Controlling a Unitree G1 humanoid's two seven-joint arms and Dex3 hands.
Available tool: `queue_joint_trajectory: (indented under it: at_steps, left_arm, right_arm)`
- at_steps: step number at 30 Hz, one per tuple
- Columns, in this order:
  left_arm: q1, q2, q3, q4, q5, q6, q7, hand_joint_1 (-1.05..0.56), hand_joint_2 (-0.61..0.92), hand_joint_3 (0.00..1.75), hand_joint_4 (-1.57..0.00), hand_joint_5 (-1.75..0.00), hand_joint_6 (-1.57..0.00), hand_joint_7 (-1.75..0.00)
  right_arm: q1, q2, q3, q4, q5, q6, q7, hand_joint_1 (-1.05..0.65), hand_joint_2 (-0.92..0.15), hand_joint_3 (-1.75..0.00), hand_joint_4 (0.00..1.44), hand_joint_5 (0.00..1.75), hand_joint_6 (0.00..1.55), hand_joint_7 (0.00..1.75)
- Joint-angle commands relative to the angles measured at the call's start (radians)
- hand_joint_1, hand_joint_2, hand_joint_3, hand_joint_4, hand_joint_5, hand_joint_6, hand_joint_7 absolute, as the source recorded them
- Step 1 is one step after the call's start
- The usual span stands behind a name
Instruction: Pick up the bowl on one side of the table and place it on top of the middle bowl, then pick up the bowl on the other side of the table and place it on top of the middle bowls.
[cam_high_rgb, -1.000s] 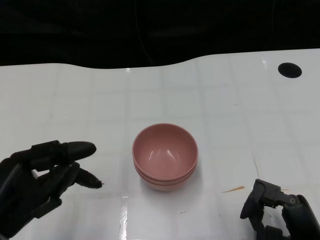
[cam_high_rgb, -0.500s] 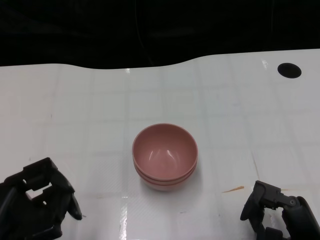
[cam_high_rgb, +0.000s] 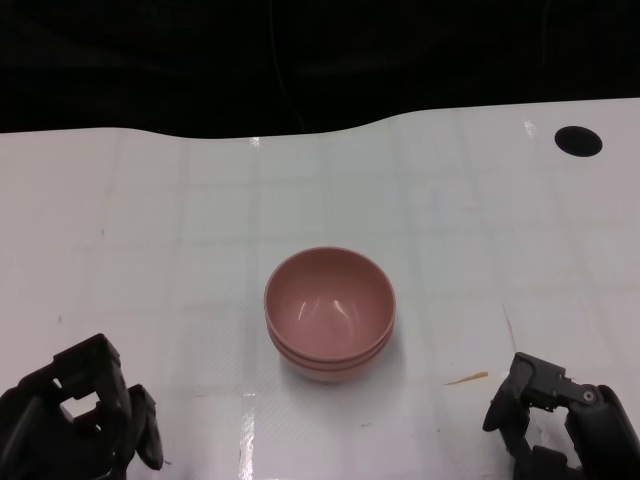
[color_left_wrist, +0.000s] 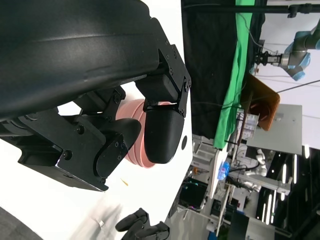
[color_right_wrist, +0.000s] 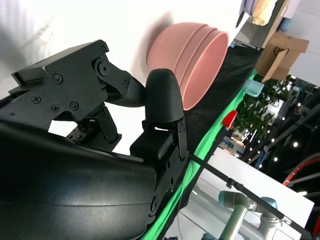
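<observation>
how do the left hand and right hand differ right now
The left hand sits at the table's near left, the right hand at its near right, with the pink bowl stack between them. More of the left hand shows in the head view than of the right hand. Both are black, have fingers curled in, and hold nothing.

The left hand (cam_high_rgb: 80, 420) sits at seven o'clock, fingers curled in, holding nothing. The right hand (cam_high_rgb: 555, 420) sits at five o'clock, likewise curled and empty.
</observation>
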Motion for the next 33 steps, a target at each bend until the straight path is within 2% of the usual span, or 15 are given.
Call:
queue_joint_trajectory:
  at_steps: [1,7,11,20,29,33]
  left_arm:
    - [-0.012,0.008,0.011,0.029,-0.009,-0.026,-0.024,-0.04,0.56,1.22,-0.91,-1.75,-0.78,-1.75]
    - [-0.009,0.006,0.013,0.041,-0.006,-0.035,-0.026,-0.04,0.54,1.23,-0.9,-1.75,-0.77,-1.75]
    - [-0.01,0.011,0.016,0.045,-0.001,-0.049,-0.033,-0.04,0.55,1.22,-0.89,-1.75,-0.76,-1.75]
    - [-0.017,0.001,0.019,0.056,-0.013,-0.06,-0.034,-0.04,0.56,1.24,-0.89,-1.75,-0.76,-1.75]
    - [-0.015,0.0,0.016,0.044,-0.019,-0.049,-0.018,-0.03,0.47,1.42,-0.9,-1.75,-0.77,-1.75]
    - [-0.016,-0.004,0.015,0.052,-0.011,-0.068,-0.026,-0.02,0.49,1.39,-0.91,-1.75,-0.77,-1.75]
  right_arm:
    - [-0.003,-0.006,-0.013,0.008,0.01,0.0,-0.004,-0.19,-0.61,-1.07,0.87,1.75,0.73,1.57]
    - [0.002,0.003,-0.013,0.013,0.032,-0.005,0.004,-0.2,-0.61,-1.08,0.87,1.75,0.73,1.57]
    - [0.002,0.001,-0.017,0.007,-0.004,-0.007,-0.02,-0.18,-0.61,-1.08,0.87,1.75,0.73,1.58]
    - [-0.002,0.0,-0.016,0.014,-0.001,-0.005,-0.023,-0.16,-0.61,-1.08,0.87,1.75,0.73,1.57]
    - [-0.002,-0.003,-0.018,0.017,-0.006,-0.009,-0.027,-0.16,-0.61,-1.07,0.86,1.75,0.73,1.57]
    - [-0.003,0.0,-0.019,0.018,0.0,-0.009,-0.025,-0.15,-0.61,-1.08,0.86,1.75,0.74,1.55]
